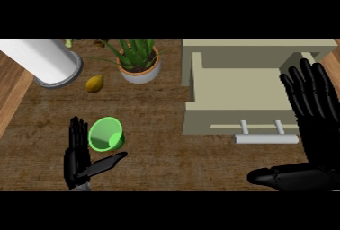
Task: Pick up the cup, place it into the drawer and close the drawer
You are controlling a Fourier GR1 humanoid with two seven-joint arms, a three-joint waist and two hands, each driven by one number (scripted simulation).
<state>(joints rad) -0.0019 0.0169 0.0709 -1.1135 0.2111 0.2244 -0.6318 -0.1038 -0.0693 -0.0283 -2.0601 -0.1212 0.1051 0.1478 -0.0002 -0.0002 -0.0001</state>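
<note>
One small green plastic cup (106, 134) lies just right of the left hand (79, 155), whose fingers are straight, open and nearer; right hand (312, 117) open too.

— Where's the cup (106, 134)?
— Near left on the bench, bright green, upright, its mouth showing.
— And the drawer (234, 96)?
— Far right, beige, pulled open, pale handle (266, 139) nearest.

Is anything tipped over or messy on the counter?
No, the green cup stands upright, its open mouth facing the camera, just beside the fingers of the left hand. Nothing looks spilled. The drawer is pulled open. The potted plant stands upright.
</note>
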